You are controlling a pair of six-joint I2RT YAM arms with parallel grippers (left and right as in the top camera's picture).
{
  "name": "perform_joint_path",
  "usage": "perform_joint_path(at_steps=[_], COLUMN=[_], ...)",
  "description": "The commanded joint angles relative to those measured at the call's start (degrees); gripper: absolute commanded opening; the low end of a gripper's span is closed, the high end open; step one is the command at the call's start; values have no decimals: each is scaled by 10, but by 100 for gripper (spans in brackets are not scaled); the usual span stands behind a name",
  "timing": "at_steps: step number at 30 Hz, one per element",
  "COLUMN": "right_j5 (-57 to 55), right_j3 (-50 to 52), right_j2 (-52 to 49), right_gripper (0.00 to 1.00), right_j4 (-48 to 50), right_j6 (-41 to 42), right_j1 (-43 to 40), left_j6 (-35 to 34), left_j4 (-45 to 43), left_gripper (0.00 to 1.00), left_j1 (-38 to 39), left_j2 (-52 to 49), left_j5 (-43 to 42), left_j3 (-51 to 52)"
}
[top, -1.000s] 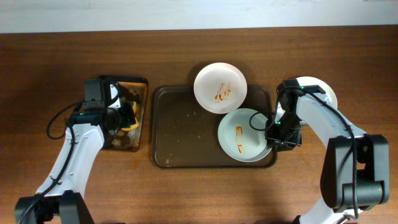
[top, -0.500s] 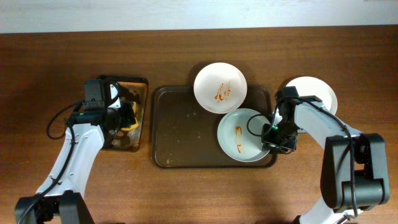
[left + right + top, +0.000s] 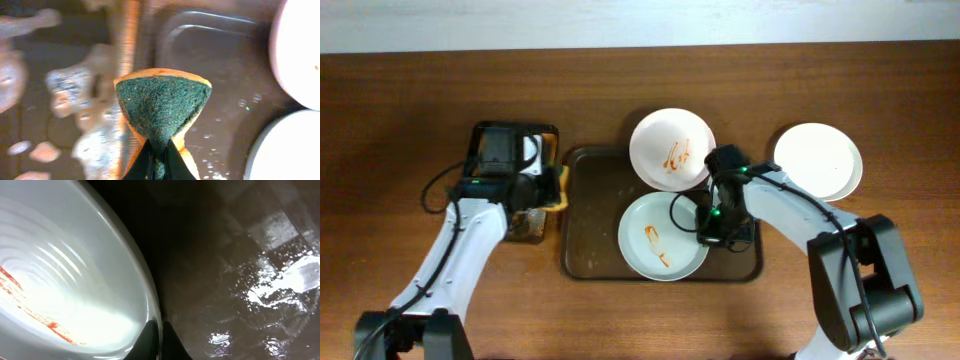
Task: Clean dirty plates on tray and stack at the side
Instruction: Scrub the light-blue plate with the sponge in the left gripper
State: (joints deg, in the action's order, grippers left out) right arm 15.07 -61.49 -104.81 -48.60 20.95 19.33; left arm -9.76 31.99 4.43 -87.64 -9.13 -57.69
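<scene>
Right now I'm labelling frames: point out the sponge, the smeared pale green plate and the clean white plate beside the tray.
sponge (image 3: 162, 107), left wrist view, middle of its green scouring face.
pale green plate (image 3: 642, 215), overhead view, bare surface upper left of centre.
clean white plate (image 3: 818, 160), overhead view, its centre.

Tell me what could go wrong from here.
The right gripper pinches only the thin rim of the mint-green plate; scrubbing could make it slip. The sponge in the left gripper looks wet and may drip on the table. The white plate overhangs the tray rim beside the right arm and could get knocked.
</scene>
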Motion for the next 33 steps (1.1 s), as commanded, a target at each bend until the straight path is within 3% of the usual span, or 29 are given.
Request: perform_joint_path(at_steps=[1,5,9,14,19,24,33], right_j5=[-32,-29,-76,-81,-126,-146,-158], right_j3=[-3,-3,-3,-3,-3,-3,-3], right_j2=[-4,-4,-4,-4,-4,-4,-4], right_gripper=[4,4,4,4,4,4,4], right_j4=[-1,13,31,54,66,66,66], right_j6=[-21,-56,-78,-92,-92,-92,-92], right_j1=[6,6,5,5,5,5,5], left_j6=[88,111,4,-37,-176,-320,-375], left_j4=[-3,-42,-89,-70,-68,-71,-95], left_gripper=[0,0,0,0,0,0,0], left_j1=[50,103,142,198,275,326,351], left_j2=[4,4,4,2,-32,-93,-130], left_j5=[-12,-31,-97,-91,-36,-46,-44], left_j3=[-2,-2,-2,-2,-1,-1,-1])
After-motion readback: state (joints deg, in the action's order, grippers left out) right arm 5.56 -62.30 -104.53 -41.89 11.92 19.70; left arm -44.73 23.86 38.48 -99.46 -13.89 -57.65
